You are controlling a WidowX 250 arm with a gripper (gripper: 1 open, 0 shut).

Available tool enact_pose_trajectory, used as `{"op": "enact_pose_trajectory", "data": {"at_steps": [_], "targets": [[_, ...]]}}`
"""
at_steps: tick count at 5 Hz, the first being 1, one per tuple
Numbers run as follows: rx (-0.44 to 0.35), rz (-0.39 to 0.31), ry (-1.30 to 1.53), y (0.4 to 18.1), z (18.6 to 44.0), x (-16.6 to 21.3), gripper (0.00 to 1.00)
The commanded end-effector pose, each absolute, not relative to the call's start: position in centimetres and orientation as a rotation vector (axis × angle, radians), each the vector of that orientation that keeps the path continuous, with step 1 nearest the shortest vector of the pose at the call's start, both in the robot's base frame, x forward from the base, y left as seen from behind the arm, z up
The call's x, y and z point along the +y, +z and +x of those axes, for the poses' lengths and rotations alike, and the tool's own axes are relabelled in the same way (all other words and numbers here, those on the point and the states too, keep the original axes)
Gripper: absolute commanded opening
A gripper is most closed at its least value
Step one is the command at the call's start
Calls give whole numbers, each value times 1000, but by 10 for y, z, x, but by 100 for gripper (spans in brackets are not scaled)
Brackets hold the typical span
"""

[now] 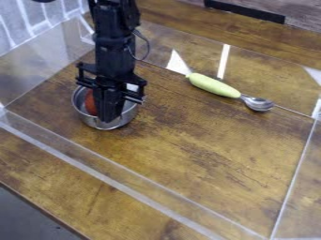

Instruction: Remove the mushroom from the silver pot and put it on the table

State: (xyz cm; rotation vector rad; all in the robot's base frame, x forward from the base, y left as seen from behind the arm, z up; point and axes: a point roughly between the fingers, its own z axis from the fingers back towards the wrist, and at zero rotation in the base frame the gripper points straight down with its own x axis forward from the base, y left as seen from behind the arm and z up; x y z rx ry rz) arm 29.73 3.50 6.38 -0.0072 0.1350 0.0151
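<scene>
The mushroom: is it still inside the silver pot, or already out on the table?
Still inside. The mushroom's red-brown cap shows within the silver pot's rim, beside the shut tool.

One silver pot (105, 111) here, one mushroom (90, 99) inside it, one metal spoon with a yellow-green handle, one pincer (111, 105), all on one worktop (189, 150).

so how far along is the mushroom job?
Done: the tool is down in the silver pot with jaws shut, apparently on the mushroom. In hand: lifting it out; its red cap sits at rim level, not clear. Left: carry it over and set it on the table.
</scene>
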Motion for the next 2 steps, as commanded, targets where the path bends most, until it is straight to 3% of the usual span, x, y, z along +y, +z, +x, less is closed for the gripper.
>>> {"op": "enact_pose_trajectory", "data": {"at_steps": [1, 2], "targets": [[68, 5, 25, 91, 296, 48, 100], [59, 9, -39, 89, 305, 43, 0]]}}
